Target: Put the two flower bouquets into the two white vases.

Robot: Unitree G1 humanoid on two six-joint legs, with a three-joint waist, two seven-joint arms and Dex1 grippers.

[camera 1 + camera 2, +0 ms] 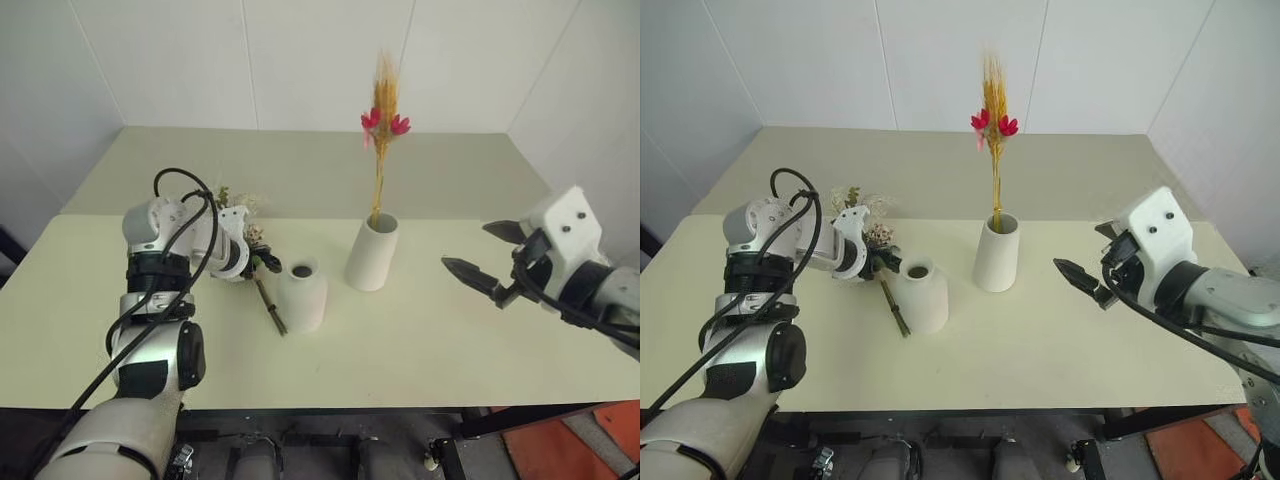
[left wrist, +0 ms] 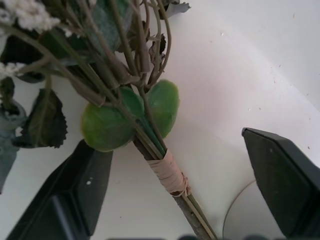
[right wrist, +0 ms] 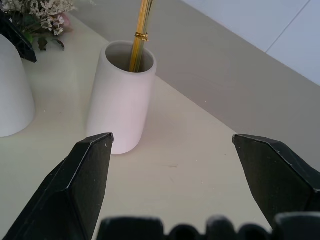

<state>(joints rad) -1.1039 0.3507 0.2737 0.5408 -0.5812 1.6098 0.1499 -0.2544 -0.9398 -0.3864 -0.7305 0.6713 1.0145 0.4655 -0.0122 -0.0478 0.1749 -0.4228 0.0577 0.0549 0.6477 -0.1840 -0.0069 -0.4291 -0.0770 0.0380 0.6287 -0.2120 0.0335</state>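
The bushy bouquet (image 1: 240, 208) of cream sprigs and green leaves lies on the table, its bound stems (image 2: 170, 172) pointing towards the short rounded white vase (image 1: 302, 293). My left gripper (image 1: 266, 263) hangs over those stems, open, with one finger (image 2: 75, 195) on each side of them and not touching. The slender bouquet (image 1: 383, 110), with its orange plume and pink-red blossoms, stands upright in the taller white vase (image 1: 372, 252). My right gripper (image 1: 487, 257) hovers to the right of that vase, open and with nothing between its fingers.
The pale table (image 1: 420, 350) runs back to white walls, and its front edge lies close to me. The short vase stands just right of the left gripper, with the tall vase (image 3: 122, 100) close behind it to the right.
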